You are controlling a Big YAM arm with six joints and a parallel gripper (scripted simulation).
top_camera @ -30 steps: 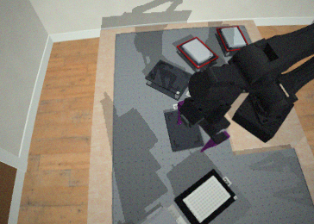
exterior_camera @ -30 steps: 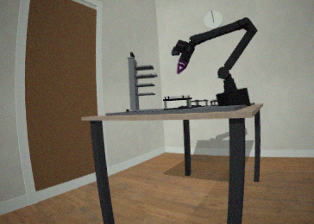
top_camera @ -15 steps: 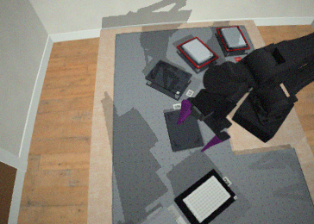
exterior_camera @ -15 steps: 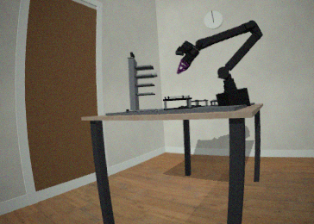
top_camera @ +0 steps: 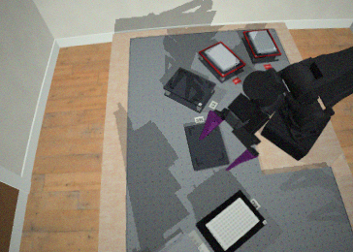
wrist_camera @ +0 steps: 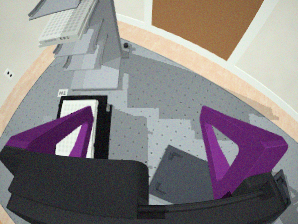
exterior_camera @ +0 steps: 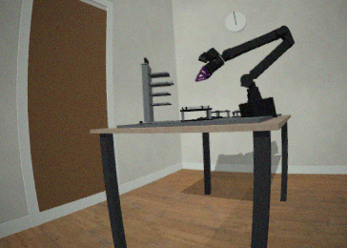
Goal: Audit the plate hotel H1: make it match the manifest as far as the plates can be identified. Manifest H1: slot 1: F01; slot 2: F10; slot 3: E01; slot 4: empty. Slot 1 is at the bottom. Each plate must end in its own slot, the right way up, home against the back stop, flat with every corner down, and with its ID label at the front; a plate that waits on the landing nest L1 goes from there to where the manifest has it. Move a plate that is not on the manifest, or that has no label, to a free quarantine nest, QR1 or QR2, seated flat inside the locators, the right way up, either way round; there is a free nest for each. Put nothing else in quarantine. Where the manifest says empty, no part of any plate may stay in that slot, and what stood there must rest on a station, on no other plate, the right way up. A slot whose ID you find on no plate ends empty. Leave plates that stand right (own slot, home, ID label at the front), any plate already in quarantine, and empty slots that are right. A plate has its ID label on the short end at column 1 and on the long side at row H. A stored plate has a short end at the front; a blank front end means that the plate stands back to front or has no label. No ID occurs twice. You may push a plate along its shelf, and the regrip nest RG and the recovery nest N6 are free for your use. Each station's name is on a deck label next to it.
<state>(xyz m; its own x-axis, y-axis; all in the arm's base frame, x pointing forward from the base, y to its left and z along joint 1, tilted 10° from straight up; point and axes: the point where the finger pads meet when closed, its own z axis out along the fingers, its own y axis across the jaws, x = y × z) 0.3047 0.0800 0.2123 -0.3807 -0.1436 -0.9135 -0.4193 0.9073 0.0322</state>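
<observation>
The gripper [wrist_camera: 149,143] hangs high above the deck with its purple fingers spread as wide as they go and nothing between them. Below it lies a flat dark nest [top_camera: 207,146], bare of any plate; further off sits a second dark nest [top_camera: 190,87] with raised locators, and beyond that two red-rimmed nests [top_camera: 221,59] that each already carry a pale plate (likely the quarantine pair, though their deck labels are too small to read). The white-welled plate [top_camera: 232,224] in its black frame rests at the opposite end of the deck, just before the plate hotel [exterior_camera: 147,89]. The chief risk, as I judge it, is acting on a guess: no ID label is legible in any view, so a plate could be sent to the wrong slot or wrongly quarantined. A second risk is the approach to the hotel: the shelves stand close over one another, and wide-spread fingers entering at a tilt could knock a stored plate off its back stop. The wrist view alone shows a white plate [wrist_camera: 67,24] lying on one of the upper shelves; the top view cuts the tower off at its lower edge, and the exterior view shows the four shelves in profile but not what they hold. Only the exterior view tells how high the gripper stands.
</observation>
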